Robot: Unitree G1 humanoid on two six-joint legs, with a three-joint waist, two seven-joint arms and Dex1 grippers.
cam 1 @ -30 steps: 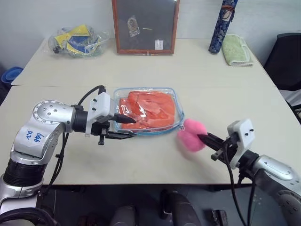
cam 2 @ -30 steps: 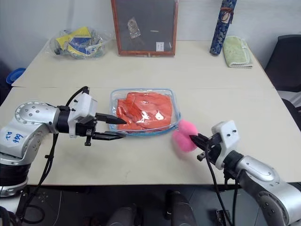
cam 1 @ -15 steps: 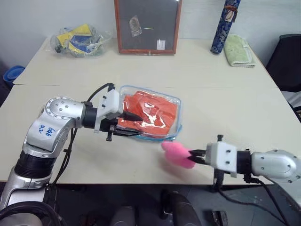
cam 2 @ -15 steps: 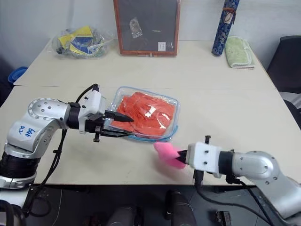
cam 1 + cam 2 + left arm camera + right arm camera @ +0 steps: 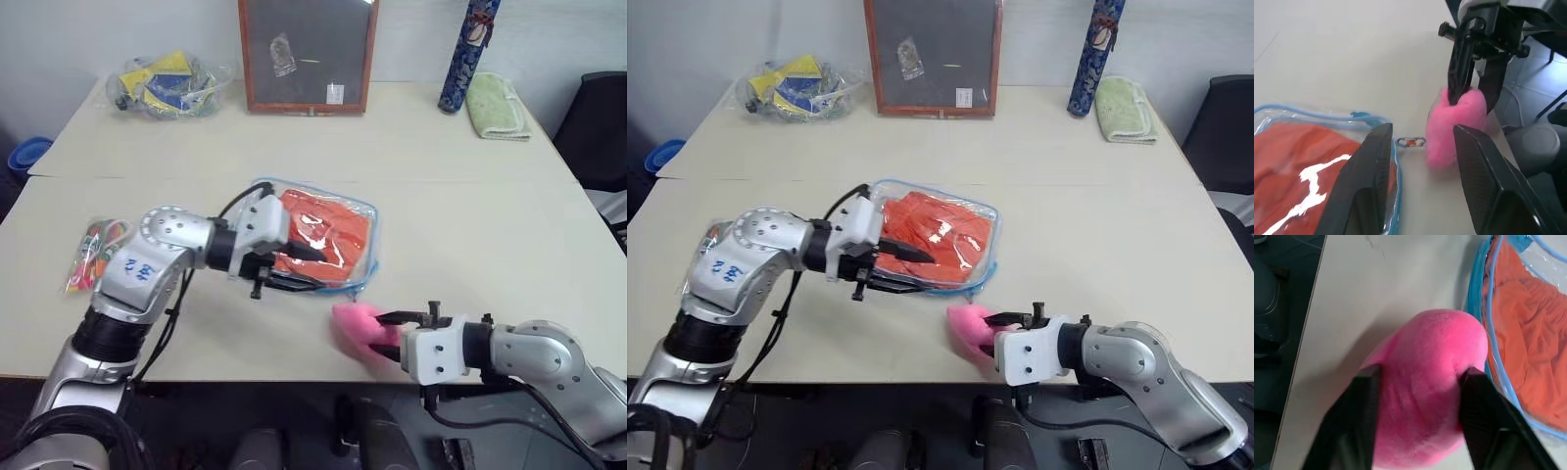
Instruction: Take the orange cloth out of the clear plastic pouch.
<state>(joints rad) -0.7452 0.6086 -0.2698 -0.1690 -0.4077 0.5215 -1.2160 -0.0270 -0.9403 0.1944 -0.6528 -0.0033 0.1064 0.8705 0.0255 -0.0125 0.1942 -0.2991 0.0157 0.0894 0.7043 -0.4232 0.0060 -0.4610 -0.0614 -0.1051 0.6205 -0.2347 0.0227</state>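
1. The orange cloth (image 5: 323,235) lies inside the clear plastic pouch (image 5: 364,257), flat on the surface (image 5: 470,196).
2. The left pincer (image 5: 312,269) has its fingers apart, one over the pouch's near edge and one outside it.
3. The right pincer (image 5: 1418,377) has its fingers spread, touching both sides of a pink plush heart (image 5: 1425,387) just beside the pouch.

Bright orange cloth (image 5: 328,227) inside a clear plastic pouch (image 5: 364,257) edged light blue; pink plush heart (image 5: 355,326); pale green towel (image 5: 494,104); cream bench (image 5: 451,196).
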